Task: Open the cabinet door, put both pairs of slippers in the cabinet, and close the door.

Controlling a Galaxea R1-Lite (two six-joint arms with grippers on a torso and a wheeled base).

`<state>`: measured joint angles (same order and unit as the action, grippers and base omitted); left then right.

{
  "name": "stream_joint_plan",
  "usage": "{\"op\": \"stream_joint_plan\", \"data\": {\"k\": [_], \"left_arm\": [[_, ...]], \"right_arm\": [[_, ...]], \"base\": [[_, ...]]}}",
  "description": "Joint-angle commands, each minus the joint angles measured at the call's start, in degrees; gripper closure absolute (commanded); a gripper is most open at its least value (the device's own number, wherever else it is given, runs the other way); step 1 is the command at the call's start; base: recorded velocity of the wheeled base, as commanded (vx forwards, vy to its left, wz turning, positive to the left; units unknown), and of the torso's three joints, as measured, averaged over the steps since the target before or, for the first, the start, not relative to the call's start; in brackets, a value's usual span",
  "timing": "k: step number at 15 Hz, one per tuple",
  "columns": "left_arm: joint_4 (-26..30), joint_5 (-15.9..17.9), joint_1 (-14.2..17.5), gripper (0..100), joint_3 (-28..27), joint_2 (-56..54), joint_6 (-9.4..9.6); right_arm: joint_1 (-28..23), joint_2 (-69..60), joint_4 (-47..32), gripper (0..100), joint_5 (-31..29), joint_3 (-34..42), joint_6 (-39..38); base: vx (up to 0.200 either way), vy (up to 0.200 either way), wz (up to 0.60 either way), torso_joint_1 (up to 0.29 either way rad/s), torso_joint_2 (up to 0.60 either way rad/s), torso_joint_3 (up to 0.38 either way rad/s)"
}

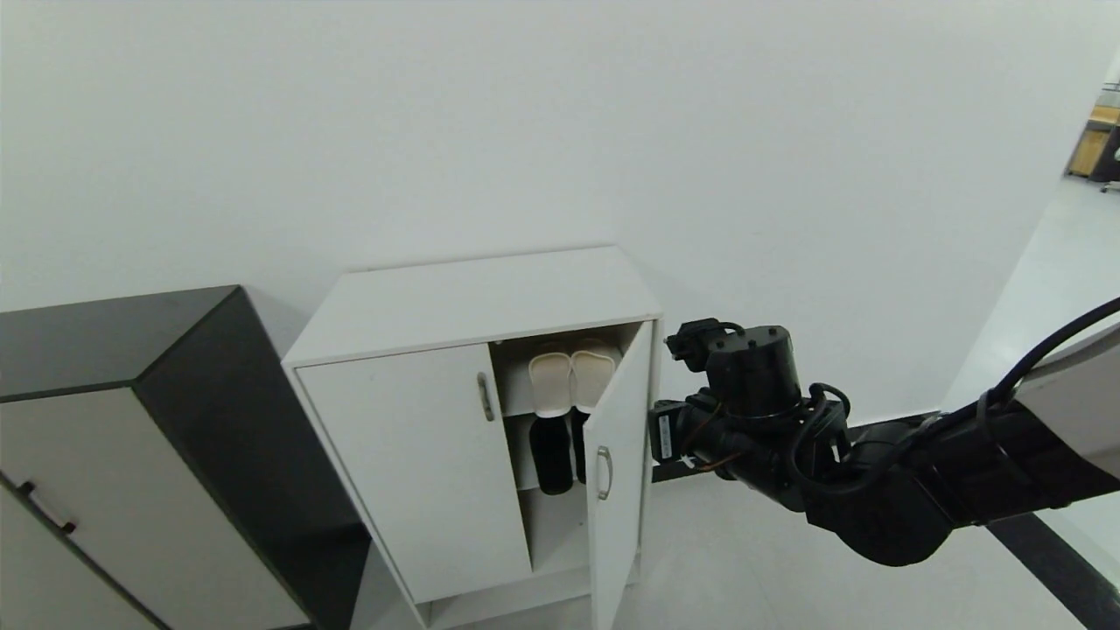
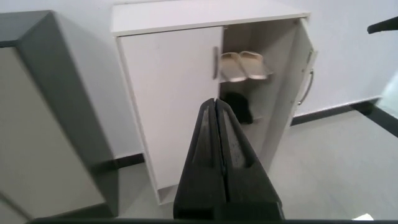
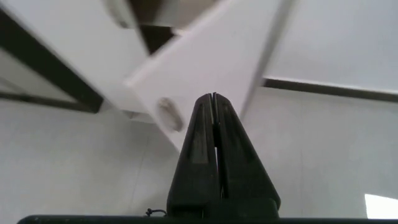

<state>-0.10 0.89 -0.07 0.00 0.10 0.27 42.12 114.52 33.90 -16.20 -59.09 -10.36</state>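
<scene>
We see a white wall and pale floor around a white cabinet, with a dark-sided cabinet beside it. Our right claw is empty, fingers pressed together, its tip by the outer face of the half-open door; we cannot tell if it touches. Beyond the door, beige slippers lie on the upper shelf, with black slippers beneath. Our left claw is also closed and empty, well back from the cabinet.

A sparse indoor test room, laid out like a home entryway, is suggested. A bare white wall, a pale smooth floor and a black baseboard are seen. A white shoe cabinet with slippers on its shelves is set against the wall, beside a dark-topped cabinet. Wooden furniture is glimpsed at far right.
</scene>
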Motion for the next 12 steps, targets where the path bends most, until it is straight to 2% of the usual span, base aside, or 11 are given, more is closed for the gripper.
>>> {"op": "stream_joint_plan", "data": {"k": [1,4,7,10,12], "left_arm": [[0.01,-0.01,-0.01,100,0.00,-0.01,0.00],[0.01,0.08,-0.01,100,0.00,-0.01,0.00],[0.01,-0.01,-0.01,100,0.00,-0.01,0.00],[0.01,-0.01,-0.01,100,0.00,-0.01,0.00],[0.01,-0.01,-0.01,100,0.00,-0.01,0.00]], "right_arm": [[0.16,0.00,0.11,100,0.03,0.20,-0.01],[0.07,0.00,0.99,100,0.03,0.38,-0.01],[-0.28,0.09,4.07,100,0.12,2.66,0.78],[-1.69,-0.61,11.01,100,0.03,8.46,4.47],[-2.30,-2.63,11.89,100,-0.06,12.95,5.09]], "base": [[0.000,0.000,0.60,0.002,0.01,-0.007],[0.000,0.000,0.60,0.004,0.00,0.004],[0.000,0.000,0.00,0.000,0.00,0.000],[0.000,0.000,0.00,0.000,0.00,0.000],[0.000,0.000,0.00,0.000,0.00,0.000]]}}
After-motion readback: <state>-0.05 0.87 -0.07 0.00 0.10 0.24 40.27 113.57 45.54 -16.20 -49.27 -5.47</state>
